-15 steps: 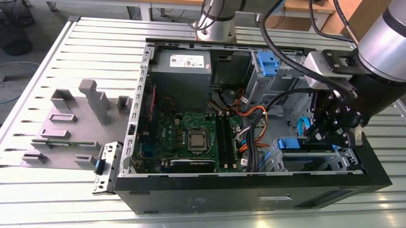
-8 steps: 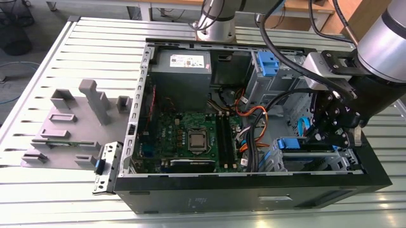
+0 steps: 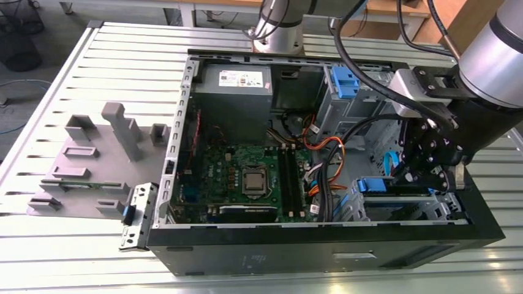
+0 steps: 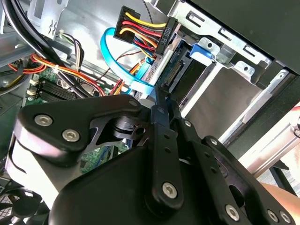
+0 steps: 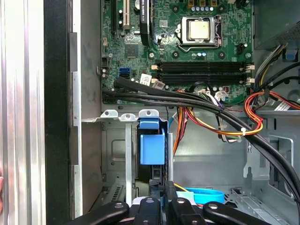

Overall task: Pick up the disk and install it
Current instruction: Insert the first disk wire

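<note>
Inside the open computer case (image 3: 327, 245), in the metal drive cage (image 3: 408, 208) at the exterior view's lower right corner, the disk (image 3: 383, 185) was seen already seated between the cage walls. In the first wrist view the disk (image 5: 152, 147) was presented edge-on, standing on its narrow side with its blue rail uppermost. In the second wrist view its connector end (image 4: 176, 71) was turned out of the cage toward the gripper, so that its long axis ran from the fingertips back into the cage; how deep it sat could not be told. The gripper (image 3: 413, 176) was lowered into the case just beside that end. In both wrist views its fingers (image 4: 161, 110) were drawn together with barely a gap, and nothing was seen clamped between them (image 5: 162, 185); whether the tips touched the disk could not be judged. A flat blue cable (image 4: 110, 56) was looped near the connector end, and a black power plug (image 4: 140, 28) with coloured wires hung apart from it. The motherboard (image 3: 245, 177) lay beyond the cage.
</note>
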Action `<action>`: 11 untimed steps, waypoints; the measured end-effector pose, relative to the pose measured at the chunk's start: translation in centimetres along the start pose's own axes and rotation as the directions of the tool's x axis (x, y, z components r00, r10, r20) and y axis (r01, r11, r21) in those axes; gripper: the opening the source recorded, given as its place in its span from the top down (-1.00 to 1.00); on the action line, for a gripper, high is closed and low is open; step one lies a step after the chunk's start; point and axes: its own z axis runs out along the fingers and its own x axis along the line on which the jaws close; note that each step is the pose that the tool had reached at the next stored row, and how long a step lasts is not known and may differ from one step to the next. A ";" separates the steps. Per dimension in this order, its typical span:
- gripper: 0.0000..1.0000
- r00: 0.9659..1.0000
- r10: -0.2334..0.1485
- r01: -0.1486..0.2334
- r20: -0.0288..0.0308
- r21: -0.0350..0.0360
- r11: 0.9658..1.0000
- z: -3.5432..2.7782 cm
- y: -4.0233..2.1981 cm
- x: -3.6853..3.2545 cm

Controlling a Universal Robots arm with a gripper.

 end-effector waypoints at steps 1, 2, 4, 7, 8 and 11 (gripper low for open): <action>0.68 1.000 0.000 0.000 0.000 0.000 1.000 0.00 0.00 0.00; 0.68 1.000 0.000 0.000 0.000 0.000 1.000 0.01 0.00 0.00; 0.65 1.000 0.000 0.000 0.001 0.000 1.000 0.04 0.00 0.00; 0.53 1.000 0.000 0.000 0.000 0.000 1.000 0.03 0.00 0.00; 0.53 1.000 0.000 0.000 0.000 0.000 1.000 0.02 0.00 0.00; 0.53 1.000 0.000 0.000 0.000 0.000 1.000 -0.26 0.00 0.00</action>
